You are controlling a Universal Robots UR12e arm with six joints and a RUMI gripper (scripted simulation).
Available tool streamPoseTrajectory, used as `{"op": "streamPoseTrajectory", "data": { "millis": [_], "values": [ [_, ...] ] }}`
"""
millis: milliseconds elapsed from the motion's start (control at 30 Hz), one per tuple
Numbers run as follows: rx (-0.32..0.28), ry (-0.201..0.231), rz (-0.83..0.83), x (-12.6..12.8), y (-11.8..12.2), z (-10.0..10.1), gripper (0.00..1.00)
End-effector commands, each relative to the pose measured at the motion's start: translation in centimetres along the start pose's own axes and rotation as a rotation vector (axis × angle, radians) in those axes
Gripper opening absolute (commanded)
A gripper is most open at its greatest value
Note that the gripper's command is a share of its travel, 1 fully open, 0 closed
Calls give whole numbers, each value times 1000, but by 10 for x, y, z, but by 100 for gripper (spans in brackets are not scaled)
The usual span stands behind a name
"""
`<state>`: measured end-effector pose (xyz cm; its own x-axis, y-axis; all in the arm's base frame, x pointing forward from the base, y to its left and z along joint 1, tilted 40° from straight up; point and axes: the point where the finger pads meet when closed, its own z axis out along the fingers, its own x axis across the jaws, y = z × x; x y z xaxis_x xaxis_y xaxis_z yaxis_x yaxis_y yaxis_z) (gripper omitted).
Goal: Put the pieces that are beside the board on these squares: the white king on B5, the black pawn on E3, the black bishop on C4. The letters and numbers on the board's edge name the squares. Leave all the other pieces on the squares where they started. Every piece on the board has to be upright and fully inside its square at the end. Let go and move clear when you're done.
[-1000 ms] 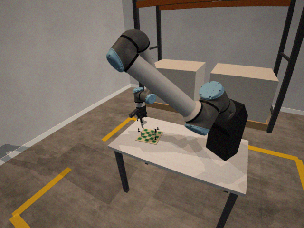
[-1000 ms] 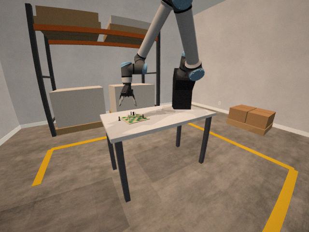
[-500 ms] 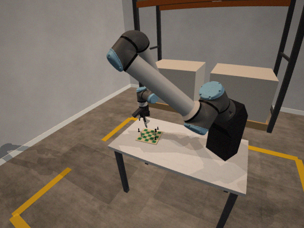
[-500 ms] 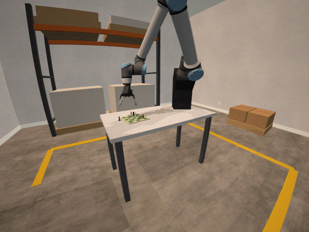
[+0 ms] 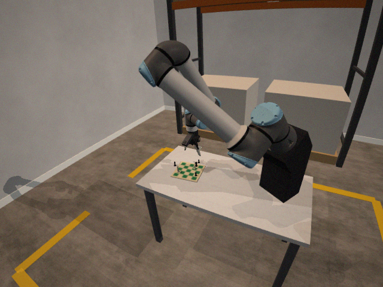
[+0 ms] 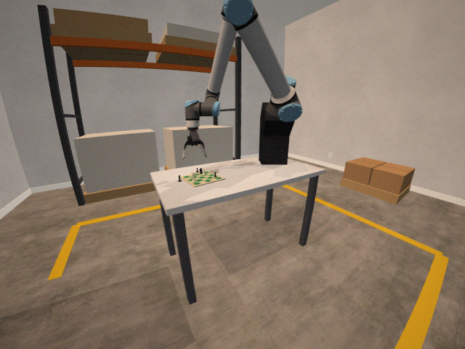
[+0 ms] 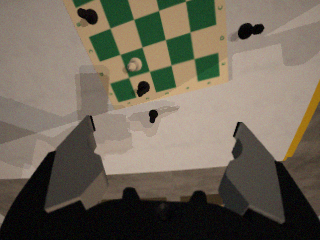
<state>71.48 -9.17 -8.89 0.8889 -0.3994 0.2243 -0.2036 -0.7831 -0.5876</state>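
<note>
From the wrist view, the gripper [image 7: 162,150] is released, jaws spread wide with nothing between them, hovering above the table [image 7: 200,130]. Just beyond, a small black pawn [image 7: 153,116] stands off the chessboard [image 7: 165,47], close to its near edge. At 12 o'clock from the pawn, a black piece [image 7: 143,88] occupies an edge square; a white piece [image 7: 133,64], which could be the white king, sits one square farther. At 2 o'clock, off the board's right edge, stands another black piece [image 7: 248,30]. At 11 o'clock, a black piece [image 7: 88,16] stands on the board's far left.
</note>
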Motion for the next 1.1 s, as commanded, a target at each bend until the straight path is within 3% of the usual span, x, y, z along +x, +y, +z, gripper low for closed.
{"op": "streamPoseTrajectory", "data": {
  "millis": [0, 233, 500, 533, 1067],
  "values": [
    [10, -2, -88, -7, 23, 4, 100],
    [13, 0, -194, -19, 51, 9, 100],
    [13, 0, -210, -21, 56, 9, 100],
    [13, 0, -210, -21, 56, 9, 20],
    [13, 0, -210, -21, 56, 9, 20]
  ]
}}
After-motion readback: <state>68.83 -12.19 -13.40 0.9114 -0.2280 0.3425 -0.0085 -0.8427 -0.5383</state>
